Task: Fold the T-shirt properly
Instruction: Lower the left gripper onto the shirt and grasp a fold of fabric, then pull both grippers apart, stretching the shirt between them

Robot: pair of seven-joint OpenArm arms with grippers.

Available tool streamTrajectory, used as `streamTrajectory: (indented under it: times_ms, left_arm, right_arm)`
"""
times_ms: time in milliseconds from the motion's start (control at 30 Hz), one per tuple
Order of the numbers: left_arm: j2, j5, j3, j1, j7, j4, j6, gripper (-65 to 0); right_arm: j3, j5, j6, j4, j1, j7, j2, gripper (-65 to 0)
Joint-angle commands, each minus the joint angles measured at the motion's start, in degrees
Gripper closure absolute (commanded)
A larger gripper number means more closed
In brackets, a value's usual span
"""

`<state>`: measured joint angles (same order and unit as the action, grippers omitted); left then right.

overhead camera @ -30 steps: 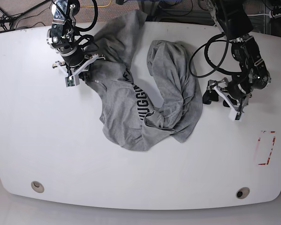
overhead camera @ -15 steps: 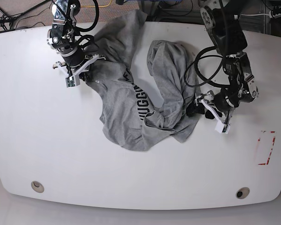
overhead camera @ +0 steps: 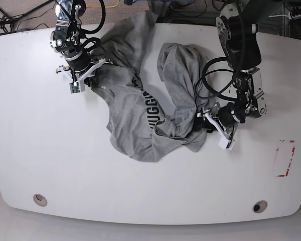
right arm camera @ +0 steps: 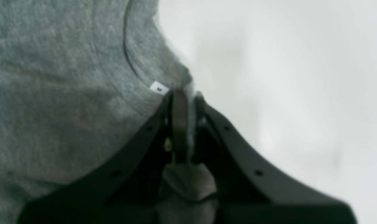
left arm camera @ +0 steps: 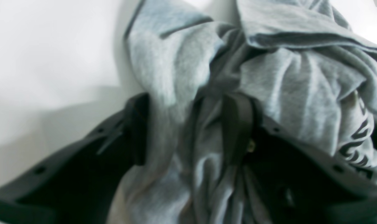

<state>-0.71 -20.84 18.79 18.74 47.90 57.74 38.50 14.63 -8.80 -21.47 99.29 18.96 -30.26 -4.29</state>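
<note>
A crumpled light heather-grey cotton T-shirt (overhead camera: 155, 100) with partly hidden black lettering lies on the white bench (overhead camera: 50, 150), bunched from its far edge toward the middle. The right gripper (right arm camera: 185, 96) is clamped on the shirt's collar edge beside a small white tag (right arm camera: 159, 88). The left gripper (left arm camera: 188, 124) straddles a blurred fold of the shirt's near-right edge, jaws partly apart; whether they grip it is unclear.

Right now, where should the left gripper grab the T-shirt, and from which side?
The loose hem edge of the T-shirt nearest the left gripper, coming in low from the bare table side. The fabric there bunches in raised folds, and a fold already sits between the part-open jaws. The right gripper pinches the collar by the tag.
</note>
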Motion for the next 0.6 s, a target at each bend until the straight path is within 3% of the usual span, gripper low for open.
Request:
streamTrajectory:
  times_ms: [0,267,567]
  left_arm:
    - [0.3,2.0,-0.2,0.2,0.2,-0.2,-0.7,-21.9]
    - [0.2,2.2,-0.4,0.0,-0.3,0.6,-0.7,-0.3]
    - [-3.3,2.1,-0.2,-2.9,3.9,10.4,-0.6,0.0]
  right_arm:
    - [0.2,-0.8,-0.3,1.2,-0.3,1.2,-0.1,0.0]
    - [0.2,-0.7,-0.2,1.2,-0.3,1.2,-0.1,0.0]
    - [0.6,-0.9,0.1,4.0,1.1,1.1,-0.1,0.0]
